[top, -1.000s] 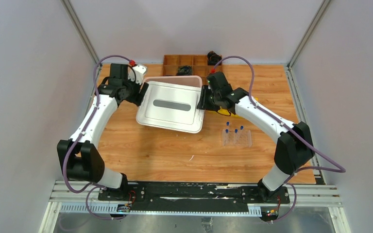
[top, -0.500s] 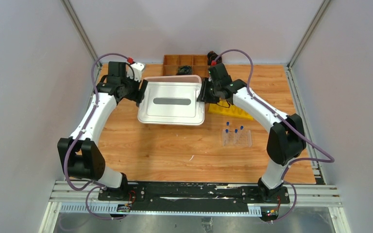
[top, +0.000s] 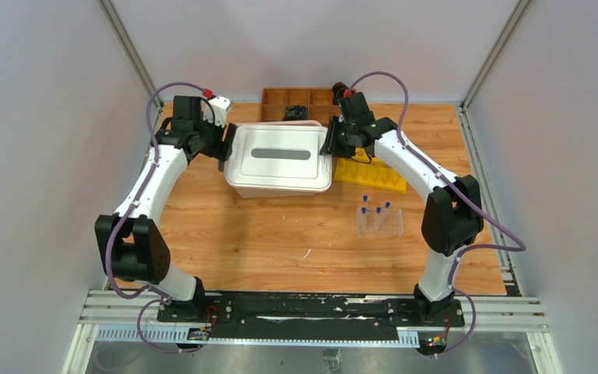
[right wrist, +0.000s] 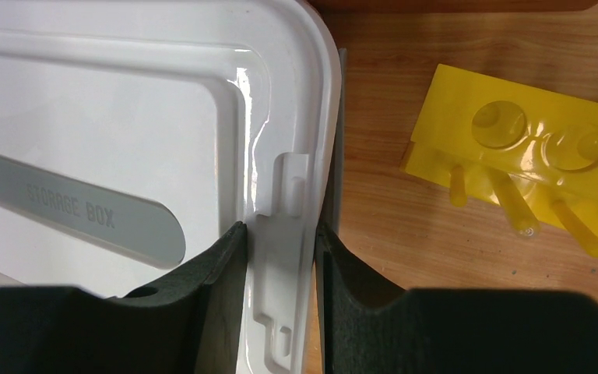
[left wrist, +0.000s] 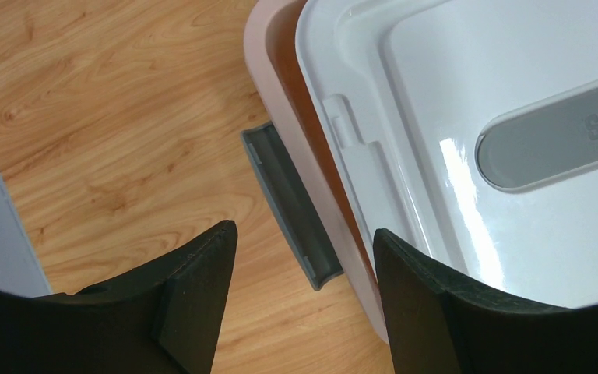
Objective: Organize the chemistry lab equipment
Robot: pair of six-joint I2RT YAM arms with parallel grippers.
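From my station, the white lid (top: 280, 173) lies flat on the pink box (left wrist: 263, 78) at the back middle of the table (top: 265, 234), its grey label facing up. My right gripper (right wrist: 280, 234) is pinched on the lid's right rim, one finger on top of the lid and the other against its outer edge, beside the molded catch. My left gripper (left wrist: 304, 238) sits at the opposite end with its jaws spread wide and nothing clamped. The box's grey latch (left wrist: 292, 206) and pink wall lie in the gap between the fingers; the outer finger hangs over bare wood, well clear of the latch, and the inner one is above the lid's corner. I cannot tell whether that inner finger touches the lid. The clear rack (top: 380, 223) stands on the table to the right of centre, nearer me than the box and apart from it, with a few blue-capped tubes (top: 377, 210) upright in it. A yellow rack (top: 370, 174) lies between it and the box's right end, just beside my right gripper. A small white bit (top: 307, 253) rests on the wood nearer the arm bases. The wooden tray (top: 300, 97) sits behind the box at the back edge.
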